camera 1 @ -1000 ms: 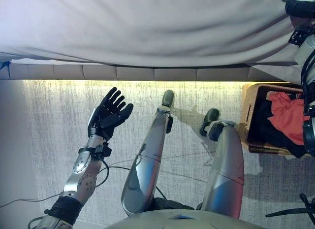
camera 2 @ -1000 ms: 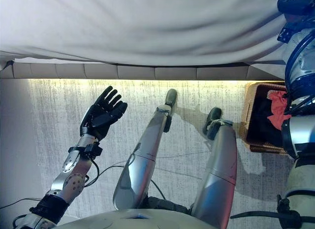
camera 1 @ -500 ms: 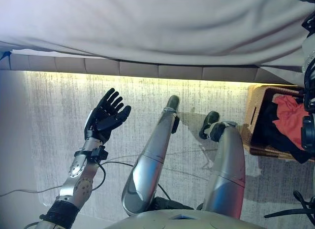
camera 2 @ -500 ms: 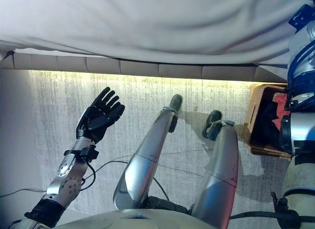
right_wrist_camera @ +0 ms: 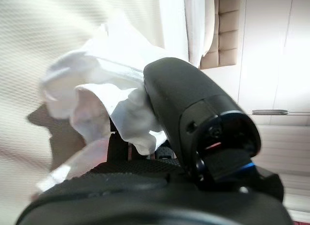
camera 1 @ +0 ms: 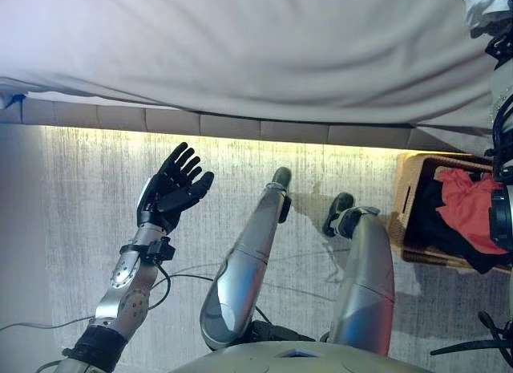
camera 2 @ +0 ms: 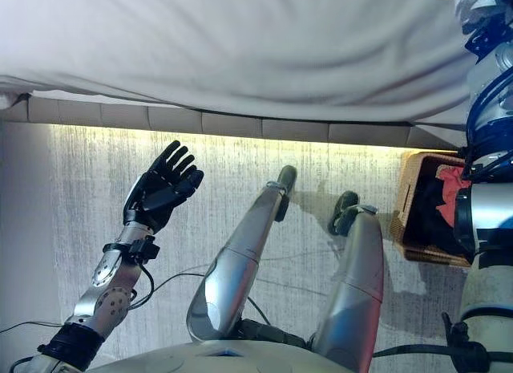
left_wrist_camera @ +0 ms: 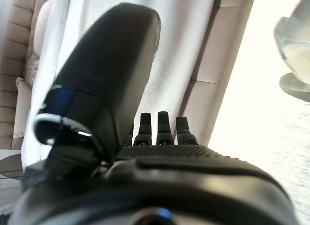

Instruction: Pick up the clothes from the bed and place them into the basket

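Nearest to us, our left hand [camera 1: 173,190] hangs over the carpet [camera 1: 80,229], well short of the bed [camera 1: 240,52] and far from the basket [camera 1: 403,208]. Its fingers [left_wrist_camera: 158,122] are spread and straight, and it holds nothing; we judge it idle in this step.

Farther on, the basket stands on the carpet just beside the bed's padded base [camera 1: 200,123]. It already holds a red garment [camera 1: 467,208] lying on top of dark clothes [camera 1: 443,229], so part of the job looks done.

Farthest from us, and beyond the basket, our right hand [right_wrist_camera: 160,113] is up on the bed at its near edge. In the wrist view the thumb and the fingers beneath it are closed on a crumpled white cloth [right_wrist_camera: 106,84], pinching a bunch of it, with the rest of the cloth billowing past the hand over the bedsheet [right_wrist_camera: 48,31]. From the head views only a scrap of this white cloth [camera 1: 481,4] shows at the corner, above the basket.

So we judge the step in hand to be the pick-up of the white cloth from the bed. The next move calls for lifting it clear of the sheet without dragging the sheet along, bringing it back toward us until it hangs over the basket's opening, and only then loosening the grip.
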Robot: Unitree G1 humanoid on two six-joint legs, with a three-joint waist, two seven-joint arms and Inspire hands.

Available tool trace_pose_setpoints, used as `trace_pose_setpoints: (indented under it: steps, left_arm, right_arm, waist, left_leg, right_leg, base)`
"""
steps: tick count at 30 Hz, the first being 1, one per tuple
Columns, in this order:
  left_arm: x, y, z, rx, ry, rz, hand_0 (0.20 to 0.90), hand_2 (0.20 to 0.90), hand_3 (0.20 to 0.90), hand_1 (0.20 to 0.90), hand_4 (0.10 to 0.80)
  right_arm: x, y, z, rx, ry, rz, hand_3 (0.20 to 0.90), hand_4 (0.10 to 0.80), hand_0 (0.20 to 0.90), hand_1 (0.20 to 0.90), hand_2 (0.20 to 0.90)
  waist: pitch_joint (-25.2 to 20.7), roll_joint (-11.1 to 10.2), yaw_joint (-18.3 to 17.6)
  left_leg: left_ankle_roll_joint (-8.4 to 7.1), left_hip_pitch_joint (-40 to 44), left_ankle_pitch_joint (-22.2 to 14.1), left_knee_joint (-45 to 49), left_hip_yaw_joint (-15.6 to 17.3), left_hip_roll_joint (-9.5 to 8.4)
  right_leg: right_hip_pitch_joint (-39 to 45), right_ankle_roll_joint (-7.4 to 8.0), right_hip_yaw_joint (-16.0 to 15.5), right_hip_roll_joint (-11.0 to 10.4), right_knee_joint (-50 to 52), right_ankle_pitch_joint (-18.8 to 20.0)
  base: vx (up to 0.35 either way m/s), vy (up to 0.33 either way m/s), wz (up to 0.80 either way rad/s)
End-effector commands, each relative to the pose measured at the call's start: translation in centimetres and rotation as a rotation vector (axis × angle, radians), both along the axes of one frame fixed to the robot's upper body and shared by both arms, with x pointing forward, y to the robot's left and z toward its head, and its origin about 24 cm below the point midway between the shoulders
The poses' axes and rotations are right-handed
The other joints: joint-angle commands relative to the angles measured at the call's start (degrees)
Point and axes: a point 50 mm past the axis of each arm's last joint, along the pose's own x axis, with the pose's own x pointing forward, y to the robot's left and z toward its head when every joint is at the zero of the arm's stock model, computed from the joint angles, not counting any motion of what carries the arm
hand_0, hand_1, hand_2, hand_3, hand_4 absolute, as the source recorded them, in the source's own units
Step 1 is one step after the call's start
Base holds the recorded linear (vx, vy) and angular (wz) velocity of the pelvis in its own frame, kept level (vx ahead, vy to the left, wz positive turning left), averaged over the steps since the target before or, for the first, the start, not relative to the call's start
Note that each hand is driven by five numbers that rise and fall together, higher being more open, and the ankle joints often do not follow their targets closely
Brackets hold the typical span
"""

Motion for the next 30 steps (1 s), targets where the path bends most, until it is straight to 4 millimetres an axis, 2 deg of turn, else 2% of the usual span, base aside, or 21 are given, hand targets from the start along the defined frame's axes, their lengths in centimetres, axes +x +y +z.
trace_pose_setpoints:
  steps: [1,6,12,13,15,18,20,24,30]
  left_arm:
    - [-0.1,1.2,2.3,0.019,-0.141,0.036,0.9,0.9,0.9,0.9,0.8]
    - [0.2,0.9,2.2,0.02,-0.136,0.029,0.9,0.9,0.9,0.9,0.8]
    - [1.1,0.7,2.2,0.034,-0.123,0.038,0.9,0.9,0.9,0.9,0.8]
    - [1.2,0.7,2.2,0.038,-0.121,0.039,0.9,0.9,0.9,0.9,0.8]
    - [1.3,0.6,2.1,0.044,-0.114,0.039,0.9,0.9,0.9,0.9,0.8]
    - [1.4,0.4,1.7,0.073,-0.108,0.038,0.9,0.9,0.9,0.9,0.8]
    - [1.8,-0.1,1.7,0.099,-0.105,0.029,0.9,0.9,0.9,0.9,0.8]
    - [2.3,-0.6,1.5,0.102,-0.083,0.018,0.9,0.9,0.9,0.9,0.8]
    - [2.7,-1.3,0.8,0.103,-0.057,-0.011,0.9,0.9,0.9,0.9,0.8]
  right_arm:
    - [-3.0,0.0,6.8,-0.138,-0.247,-0.007,0.2,0.1,0.3,0.3,0.3]
    - [-2.6,0.1,6.0,-0.169,-0.206,0.007,0.2,0.1,0.3,0.3,0.3]
    - [-2.8,-0.9,5.0,-0.177,-0.163,0.01,0.2,0.1,0.3,0.3,0.3]
    - [-2.8,-1.1,4.8,-0.176,-0.157,0.013,0.2,0.1,0.3,0.3,0.3]
    - [-2.7,-1.3,4.1,-0.181,-0.135,0.019,0.2,0.1,0.3,0.3,0.3]
    - [-2.6,-1.8,2.5,-0.182,-0.081,0.033,0.2,0.1,0.3,0.3,0.3]
    - [-2.5,-2.3,0.5,-0.185,-0.022,0.055,0.2,0.1,0.3,0.3,0.3]
    - [-2.6,-3.0,-1.7,-0.178,0.041,0.082,0.2,0.1,0.3,0.3,0.3]
    - [-3.1,-3.7,-5.7,-0.152,0.125,0.127,0.2,0.1,0.3,0.3,0.3]
  waist:
    - [-1.4,-0.6,-0.5]
    - [-1.4,-1.6,-1.2]
    - [-1.4,-3.5,-2.5]
    - [-1.4,-3.7,-2.7]
    - [-2.0,-4.1,-3.1]
    - [-4.0,-5.3,-4.2]
    - [-6.0,-6.4,-5.5]
    - [-8.8,-7.6,-7.3]
    - [-14.4,-9.0,-10.3]
  left_leg:
    - [2.13,8.1,-6.4,-3.2,2.9,1.09]
    - [2.01,13.3,-6.3,-6.4,3.6,1.47]
    - [1.86,21.8,-6.8,-10.7,4.1,2.31]
    - [1.96,22.3,-5.2,-11.8,4.5,2.53]
    - [1.81,24.2,-4.9,-13.4,4.7,2.82]
    - [1.63,28.3,-4.5,-17.2,5.3,3.38]
    - [1.3,32.3,-4.0,-21.1,6.2,4.12]
    - [1.06,37.5,-3.5,-25.8,7.6,5.37]
    - [-0.12,46.1,-0.2,-36.2,9.1,7.06]
  right_leg:
    - [8.1,-2.48,-5.0,3.1,-4.2,-1.1]
    - [13.2,-2.54,-5.1,2.8,-7.1,-0.8]
    - [21.6,-2.17,-4.6,2.2,-11.8,-0.1]
    - [22.1,-2.53,-5.0,1.9,-13.0,1.4]
    - [24.0,-2.26,-4.9,1.9,-14.9,2.0]
    - [28.0,-1.39,-4.2,2.3,-20.0,3.6]
    - [32.1,-0.57,-3.7,2.7,-24.9,4.9]
    - [37.3,0.16,-2.9,3.4,-31.1,6.5]
    - [45.3,2.18,-0.7,4.6,-41.7,10.2]
  base:
    - [0.0,0.038,-0.02]
    - [-0.007,0.047,-0.06]
    - [0.005,0.038,-0.14]
    - [-0.056,0.043,-0.05]
    - [-0.007,0.037,-0.11]
    - [0.042,0.046,-0.12]
    - [0.052,0.075,-0.14]
    - [0.038,0.053,-0.2]
    - [0.042,0.05,-0.25]
